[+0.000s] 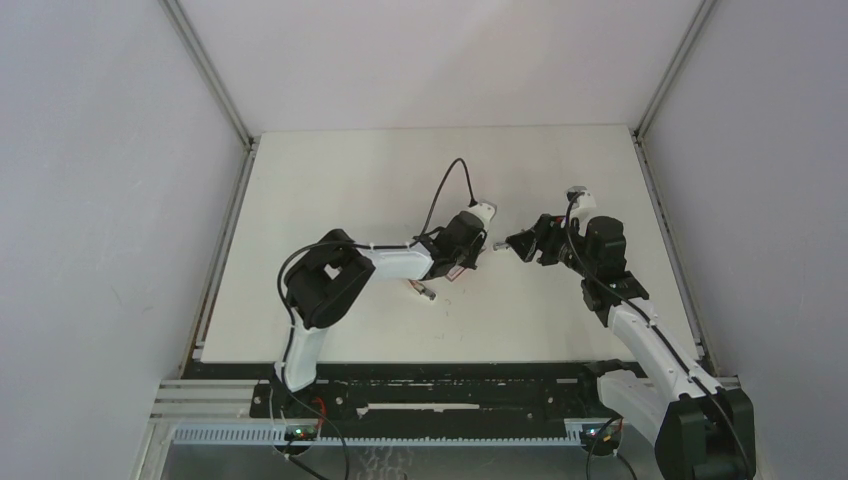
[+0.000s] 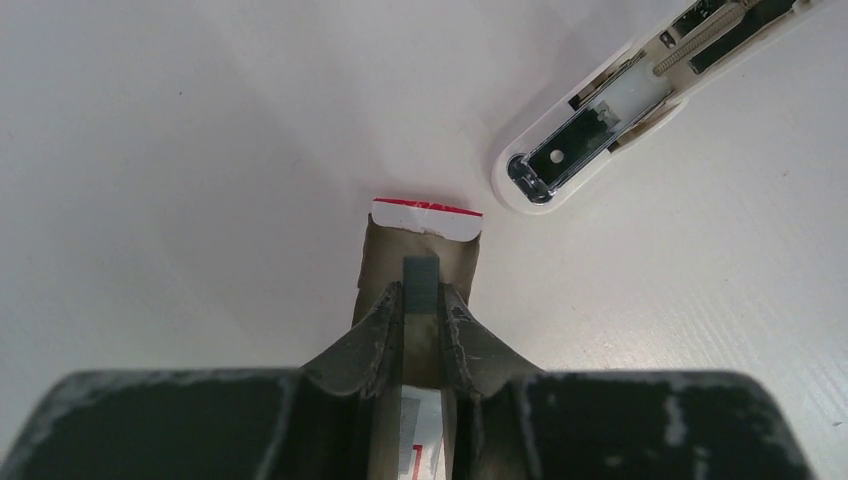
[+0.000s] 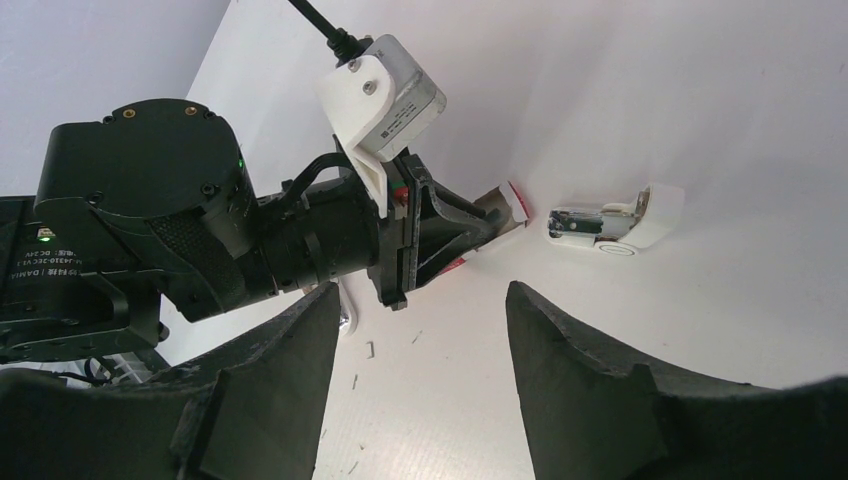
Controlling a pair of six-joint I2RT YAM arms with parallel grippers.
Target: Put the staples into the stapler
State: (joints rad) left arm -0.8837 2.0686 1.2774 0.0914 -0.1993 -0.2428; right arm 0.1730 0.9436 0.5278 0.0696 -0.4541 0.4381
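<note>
The staples box (image 2: 425, 215), with its red-and-white end and tan inner tray, lies under my left gripper (image 2: 421, 290). A grey strip of staples (image 2: 421, 275) stands out of the tray between the left fingertips, which are shut on it. The white stapler (image 2: 600, 130) lies opened, its metal channel facing up, just beyond the box to the right. In the right wrist view the stapler (image 3: 610, 220) sits past the box end (image 3: 518, 200). My right gripper (image 3: 420, 300) hangs open and holds nothing, facing the left gripper (image 1: 478, 248) from the right.
Several loose single staples (image 3: 371, 349) lie scattered on the white table near the left gripper. A small pink-and-white object (image 1: 427, 292) rests near the left forearm. Grey walls close in the table on the left, right and back.
</note>
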